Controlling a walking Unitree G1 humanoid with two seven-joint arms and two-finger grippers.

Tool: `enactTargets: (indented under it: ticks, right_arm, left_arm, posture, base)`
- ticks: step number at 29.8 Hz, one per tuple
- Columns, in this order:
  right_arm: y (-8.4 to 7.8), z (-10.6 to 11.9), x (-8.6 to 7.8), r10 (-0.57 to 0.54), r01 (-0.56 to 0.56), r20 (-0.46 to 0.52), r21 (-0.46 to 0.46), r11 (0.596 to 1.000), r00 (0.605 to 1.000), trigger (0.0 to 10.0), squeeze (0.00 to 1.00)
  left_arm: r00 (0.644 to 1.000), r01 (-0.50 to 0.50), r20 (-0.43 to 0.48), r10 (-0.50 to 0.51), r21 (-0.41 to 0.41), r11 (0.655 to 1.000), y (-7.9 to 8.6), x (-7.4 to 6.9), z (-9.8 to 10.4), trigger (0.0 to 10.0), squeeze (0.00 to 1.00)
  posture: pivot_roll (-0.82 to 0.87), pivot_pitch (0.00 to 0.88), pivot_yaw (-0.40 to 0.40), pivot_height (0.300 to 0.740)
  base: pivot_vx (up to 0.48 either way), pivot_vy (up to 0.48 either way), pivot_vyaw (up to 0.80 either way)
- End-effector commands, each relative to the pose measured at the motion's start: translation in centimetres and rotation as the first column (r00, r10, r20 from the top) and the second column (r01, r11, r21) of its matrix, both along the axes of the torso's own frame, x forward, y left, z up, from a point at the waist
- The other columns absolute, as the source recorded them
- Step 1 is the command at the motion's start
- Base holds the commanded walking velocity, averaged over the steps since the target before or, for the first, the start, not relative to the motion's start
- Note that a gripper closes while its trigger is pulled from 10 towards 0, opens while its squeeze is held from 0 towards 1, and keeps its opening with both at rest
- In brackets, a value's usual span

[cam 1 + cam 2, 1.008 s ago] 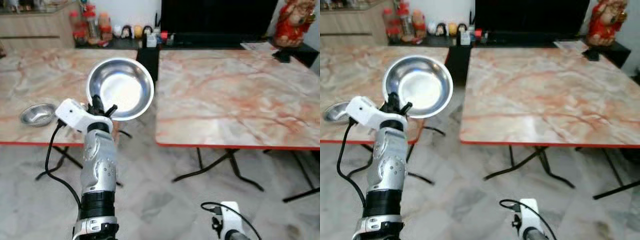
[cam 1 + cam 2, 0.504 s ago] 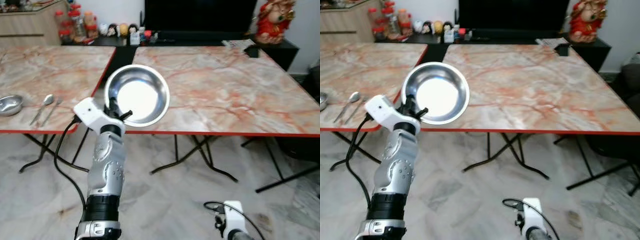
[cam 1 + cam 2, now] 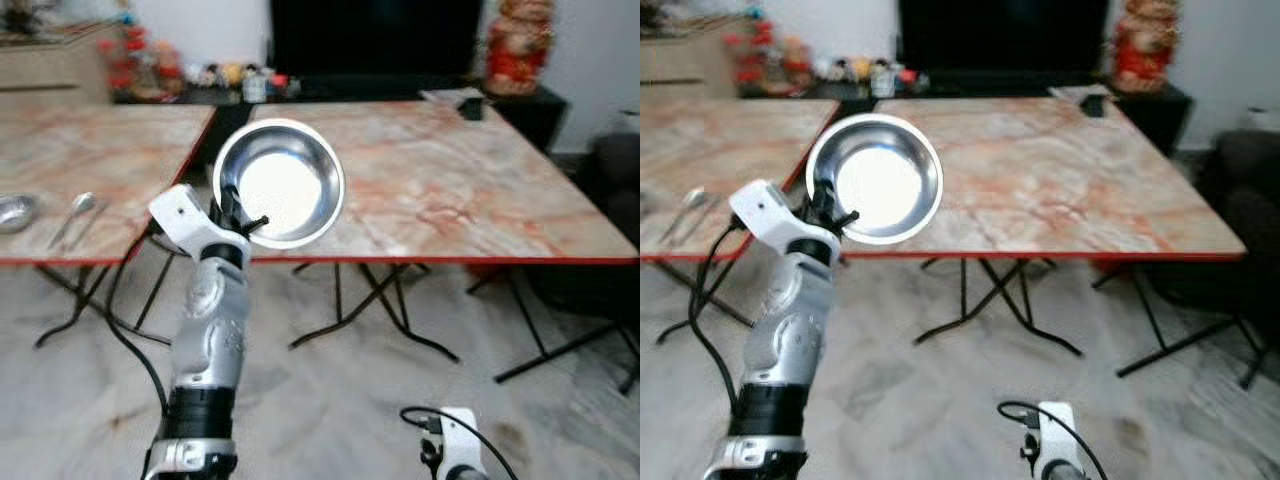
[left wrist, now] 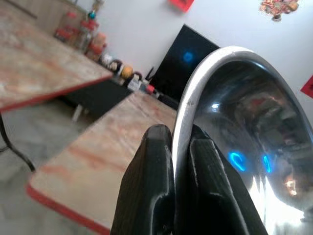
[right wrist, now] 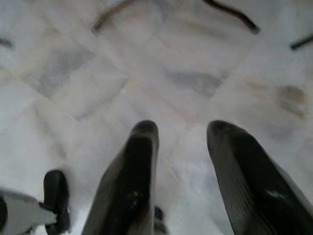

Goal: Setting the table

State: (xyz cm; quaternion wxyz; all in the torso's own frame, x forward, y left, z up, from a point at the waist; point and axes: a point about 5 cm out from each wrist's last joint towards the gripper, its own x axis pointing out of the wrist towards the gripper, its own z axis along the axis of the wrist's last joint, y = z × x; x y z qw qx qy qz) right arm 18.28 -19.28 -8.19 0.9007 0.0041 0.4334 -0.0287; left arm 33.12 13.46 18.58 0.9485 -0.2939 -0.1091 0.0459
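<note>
Steel bowl (image 3: pixel 279 183) sits pinched by its rim between my left fingers (image 4: pixel 156 161), raised upright before me, with the near edge of the marble surface (image 3: pixel 470 190) just beyond it. My right fingers (image 5: pixel 146 161) hang spread apart, low over the tiled floor (image 5: pixel 195 73).

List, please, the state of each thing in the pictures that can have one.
Steel bowl: held up by its rim, tilted, empty.
Left end effector: shut on the bowl's rim.
Right end effector: open, hanging over the floor.
Small bowl: upright on the left table.
Spoon: lying flat.
</note>
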Motion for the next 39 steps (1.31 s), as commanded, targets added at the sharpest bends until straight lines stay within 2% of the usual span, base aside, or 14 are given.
enactTargets:
  ticks: [1, 19, 27, 31, 34, 39]
  right_arm:
    - [0.5, 0.5, 1.1, 0.010, -0.010, 0.032, 0.002, 1.000, 0.999, 10.0, 0.00]
    - [0.7, 0.5, 1.2, 0.027, -0.027, 0.033, 0.004, 1.000, 0.999, 10.0, 0.00]
    - [0.9, 0.4, 1.0, 0.023, -0.023, 0.028, 0.008, 1.000, 0.999, 10.0, 0.00]
    - [0.9, 0.4, 1.0, 0.023, -0.023, 0.025, 0.008, 1.000, 0.999, 10.0, 0.00]
    - [0.9, 0.3, 0.9, 0.024, -0.024, 0.021, 0.008, 1.000, 0.999, 10.0, 0.00]
    - [0.9, 0.4, 1.0, 0.023, -0.024, 0.023, 0.008, 1.000, 0.999, 10.0, 0.00]
  left_arm:
    - [0.998, 0.000, 0.055, -0.002, 0.035, 0.999, 0.1, 0.1, 1.5, 10.0, 0.00]
    - [0.998, 0.001, 0.063, -0.004, 0.046, 0.999, 0.1, -0.2, 1.5, 10.0, 0.00]
    - [0.996, 0.056, 0.062, -0.059, 0.045, 0.997, -0.8, 0.0, 1.6, 10.0, 0.00]
    - [0.995, 0.081, 0.055, -0.084, 0.050, 0.995, -1.1, 0.0, 1.5, 10.0, 0.00]
    - [0.987, 0.151, 0.045, -0.155, 0.074, 0.986, -2.0, -0.1, 1.3, 10.0, 0.00]
    - [0.986, 0.158, 0.041, -0.161, 0.073, 0.985, -2.4, -0.1, 1.3, 10.0, 0.00]
  posture:
    - [-0.04, 0.000, -0.008, 0.732]
    - [-0.03, 0.000, -0.013, 0.732]
    - [-0.03, 0.000, -0.003, 0.732]
    - [-0.03, 0.000, -0.004, 0.732]
    - [-0.03, 0.000, -0.005, 0.732]
    - [-0.03, 0.000, -0.005, 0.732]
  base:
    - [0.431, 0.000, 0.00]
    - [0.436, 0.000, 0.00]
    - [0.422, 0.000, 0.00]
    - [0.000, 0.000, 0.00]
    - [0.000, 0.000, 0.00]
    - [0.000, 0.000, 0.00]
